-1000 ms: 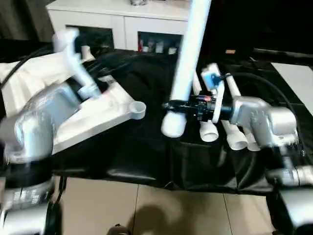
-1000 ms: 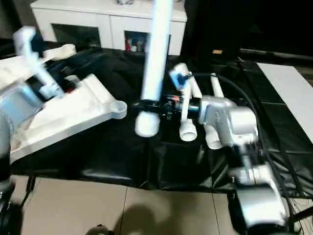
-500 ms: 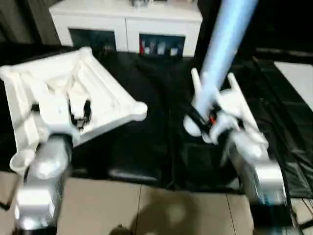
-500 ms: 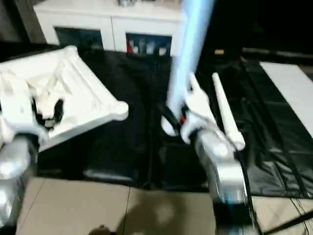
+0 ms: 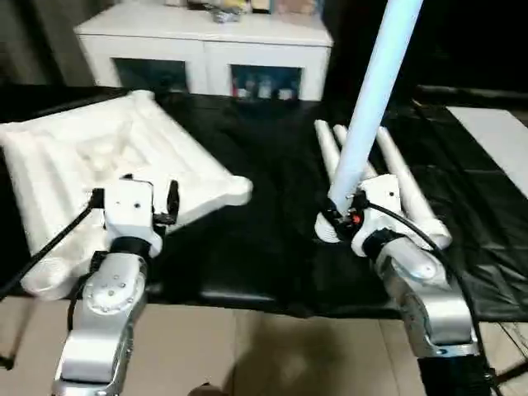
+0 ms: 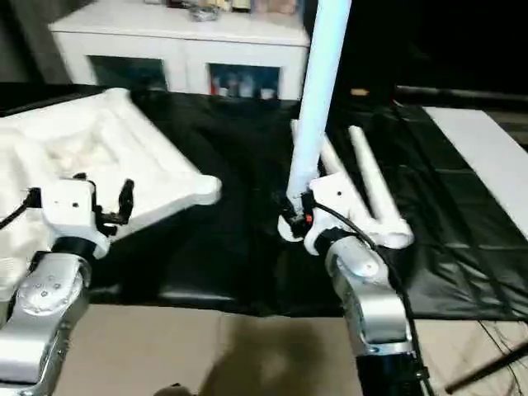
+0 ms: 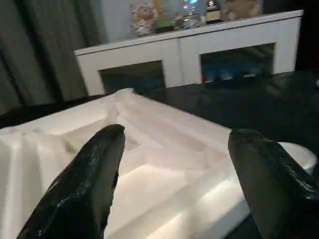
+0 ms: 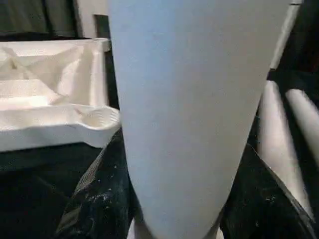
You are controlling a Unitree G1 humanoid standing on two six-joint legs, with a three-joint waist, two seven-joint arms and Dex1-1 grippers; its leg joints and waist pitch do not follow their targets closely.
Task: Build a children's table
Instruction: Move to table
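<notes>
Two hands working | left hand (image 5: 132, 200) hovering spread and empty over ribbed tabletop (image 5: 58, 157), lying underside-up, rigid and likely light | right hand (image 5: 345, 221) clamping upright leg (image 5: 373, 91) near its wide end, smooth, probably slippery | spare legs (image 5: 404, 186) lying beside it

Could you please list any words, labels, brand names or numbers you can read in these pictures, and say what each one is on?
None can be read.
The small items on top of the white cabinet and behind its glass doors may carry labels, but they are too blurred to read.
The tabletop, the held leg and both grippers show no markings.
</notes>
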